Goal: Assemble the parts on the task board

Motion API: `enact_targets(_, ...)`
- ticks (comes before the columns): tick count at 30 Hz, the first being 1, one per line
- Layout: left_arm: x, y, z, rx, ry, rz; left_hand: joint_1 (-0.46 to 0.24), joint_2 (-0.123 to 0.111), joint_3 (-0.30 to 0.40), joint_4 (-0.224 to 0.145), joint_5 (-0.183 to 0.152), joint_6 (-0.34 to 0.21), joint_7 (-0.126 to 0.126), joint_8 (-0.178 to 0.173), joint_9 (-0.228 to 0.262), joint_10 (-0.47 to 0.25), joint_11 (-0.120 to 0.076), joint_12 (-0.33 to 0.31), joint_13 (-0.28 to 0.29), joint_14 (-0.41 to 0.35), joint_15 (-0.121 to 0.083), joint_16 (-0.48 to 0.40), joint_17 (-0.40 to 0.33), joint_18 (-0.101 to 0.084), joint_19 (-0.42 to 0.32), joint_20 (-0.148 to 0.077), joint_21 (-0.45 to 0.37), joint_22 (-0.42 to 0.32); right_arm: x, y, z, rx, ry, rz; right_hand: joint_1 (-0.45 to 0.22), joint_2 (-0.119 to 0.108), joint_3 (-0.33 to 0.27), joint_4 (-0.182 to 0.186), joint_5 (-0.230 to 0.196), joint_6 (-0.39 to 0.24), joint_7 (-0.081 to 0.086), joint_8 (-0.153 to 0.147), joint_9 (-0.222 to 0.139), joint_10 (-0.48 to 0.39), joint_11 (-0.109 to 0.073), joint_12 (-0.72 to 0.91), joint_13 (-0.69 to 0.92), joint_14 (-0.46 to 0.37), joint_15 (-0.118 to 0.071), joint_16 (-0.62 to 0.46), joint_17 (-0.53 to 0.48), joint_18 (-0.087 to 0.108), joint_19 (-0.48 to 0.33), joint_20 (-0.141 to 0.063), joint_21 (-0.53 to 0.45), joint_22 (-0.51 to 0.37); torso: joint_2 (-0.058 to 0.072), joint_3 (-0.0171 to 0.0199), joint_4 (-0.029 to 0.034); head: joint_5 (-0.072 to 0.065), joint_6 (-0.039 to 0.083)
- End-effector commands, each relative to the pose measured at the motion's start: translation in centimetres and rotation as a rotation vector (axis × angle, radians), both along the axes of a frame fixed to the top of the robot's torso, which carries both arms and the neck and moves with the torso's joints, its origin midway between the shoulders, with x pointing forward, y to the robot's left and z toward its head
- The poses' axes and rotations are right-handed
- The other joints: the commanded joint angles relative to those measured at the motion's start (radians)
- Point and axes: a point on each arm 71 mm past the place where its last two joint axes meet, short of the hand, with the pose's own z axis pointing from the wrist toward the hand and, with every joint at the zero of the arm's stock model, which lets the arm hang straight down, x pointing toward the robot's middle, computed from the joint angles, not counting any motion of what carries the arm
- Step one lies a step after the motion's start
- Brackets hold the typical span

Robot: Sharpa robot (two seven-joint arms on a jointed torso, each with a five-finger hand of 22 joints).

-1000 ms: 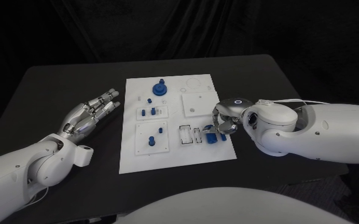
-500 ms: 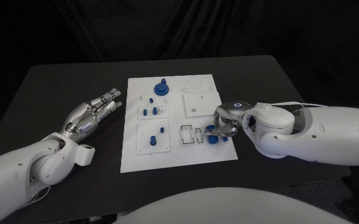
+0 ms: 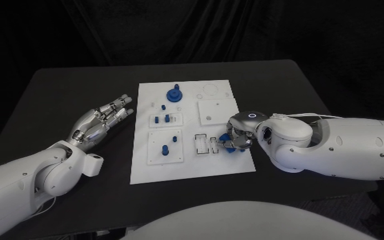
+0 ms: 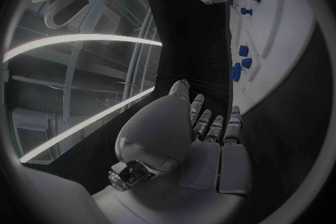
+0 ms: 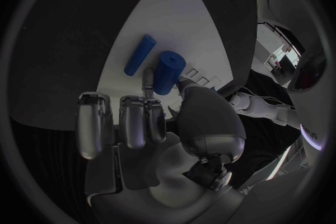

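Beside the right hand (image 3: 238, 136), blue parts (image 5: 140, 55)

The scene is dim, with a black backdrop and black table (image 3: 72, 93); only the white task board (image 3: 188, 165) and the white arms look bright. Both wrist views are strongly curved at the rim, inside a dark frame. Bright curved light strips glare in the left wrist view.

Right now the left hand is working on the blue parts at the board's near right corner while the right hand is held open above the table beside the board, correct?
The hands are swapped. The head view shows the right hand over the blue parts at the task board's near right corner, while the left hand is held open above the table beside the board.
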Motion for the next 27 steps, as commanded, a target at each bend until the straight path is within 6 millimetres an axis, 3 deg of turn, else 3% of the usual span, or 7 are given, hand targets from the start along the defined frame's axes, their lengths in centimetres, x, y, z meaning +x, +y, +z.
enact_targets(1, -0.1, -0.2, 0.4, -0.053, -0.044, -0.009, 0.010, 0.003, 0.005, -0.002, 0.005, 0.001, 0.007, -0.003, -0.001, -0.004, 0.002, -0.004, -0.001, -0.001, 0.007, -0.003, 0.000, 0.004, -0.001, 0.008, 0.005, 0.001, -0.1, -0.1, -0.5, 0.051, 0.054, -0.025, 0.015, 0.000, 0.009, -0.003, 0.017, 0.001, 0.005, -0.019, -0.013, 0.102, 0.009, 0.003, 0.263, 0.071, 0.006, -0.006, 0.070, -0.006, 0.060, 0.003, -0.005, 0.229, 0.000, -0.0010, 0.0001, 0.003, 0.000)
enact_targets(3, -0.1, -0.1, 0.4, -0.052, -0.043, -0.009, 0.010, 0.003, 0.007, -0.003, 0.006, 0.002, 0.010, -0.002, -0.001, -0.003, 0.006, -0.003, -0.001, -0.001, 0.006, -0.003, 0.000, 0.006, 0.000, 0.009, 0.006, 0.002, -0.1, -0.1, -0.7, 0.081, 0.068, -0.041, 0.042, -0.002, 0.022, -0.021, 0.066, 0.011, 0.005, -0.032, -0.019, 0.102, 0.009, 0.003, 0.263, 0.071, 0.007, -0.006, 0.071, -0.007, 0.062, 0.005, -0.002, 0.230, 0.000, -0.0013, 0.0005, 0.003, 0.000)
enact_targets(4, -0.1, -0.2, 0.4, -0.052, -0.043, -0.009, 0.010, 0.003, 0.007, -0.003, 0.006, 0.002, 0.010, -0.002, -0.001, -0.003, 0.006, -0.003, -0.001, -0.001, 0.006, -0.003, 0.000, 0.006, 0.000, 0.009, 0.006, 0.002, -0.1, -0.1, -0.7, 0.099, 0.070, -0.048, 0.070, -0.003, 0.038, -0.043, 0.119, 0.016, 0.003, -0.039, -0.021, 0.102, 0.008, 0.003, 0.263, 0.071, 0.005, -0.004, 0.076, -0.007, 0.063, 0.004, 0.001, 0.231, 0.000, -0.0013, 0.0005, 0.004, 0.000)
enact_targets(10, -0.1, -0.2, 0.4, -0.052, -0.042, -0.010, 0.011, 0.003, 0.008, -0.004, 0.007, 0.003, 0.012, -0.002, 0.000, -0.003, 0.008, -0.003, -0.001, -0.001, 0.006, -0.003, 0.000, 0.007, 0.000, 0.010, 0.006, 0.002, 0.0, -0.2, -0.2, 0.234, 0.047, -0.106, 0.123, 0.001, 0.088, -0.098, 0.242, 0.048, -0.009, -0.038, -0.009, 0.102, -0.002, 0.003, 0.263, 0.073, -0.002, 0.000, 0.084, -0.010, 0.067, -0.002, 0.011, 0.235, -0.001, -0.0017, 0.0015, 0.011, 0.000)
enact_targets(20, -0.1, -0.2, 0.4, -0.051, -0.042, -0.009, 0.011, 0.003, 0.008, -0.005, 0.009, 0.003, 0.013, -0.002, 0.000, -0.003, 0.009, -0.003, -0.001, -0.001, 0.005, -0.002, 0.000, 0.007, 0.001, 0.011, 0.006, 0.002, -0.3, -0.6, 1.1, 0.463, 0.079, -0.253, 0.128, 0.003, 0.121, -0.123, 0.300, 0.055, -0.015, -0.033, 0.011, 0.102, -0.009, 0.003, 0.263, 0.071, -0.006, -0.003, 0.074, -0.009, 0.065, -0.007, 0.006, 0.233, 0.000, 0.0000, 0.0009, 0.021, 0.000)
enact_targets(27, 0.0, -0.3, 0.3, -0.052, -0.042, -0.011, 0.011, 0.003, 0.008, -0.005, 0.009, 0.003, 0.013, -0.002, 0.000, -0.003, 0.009, -0.003, -0.001, -0.001, 0.005, -0.002, 0.000, 0.007, 0.001, 0.011, 0.006, 0.002, -0.3, -0.1, 1.5, 0.573, 0.167, -0.328, 0.113, 0.008, 0.126, -0.119, 0.304, 0.051, -0.013, -0.033, 0.017, 0.102, -0.008, 0.003, 0.263, 0.069, -0.006, -0.006, 0.065, -0.007, 0.061, -0.007, -0.001, 0.231, -0.001, -0.0004, 0.0013, 0.034, 0.000)
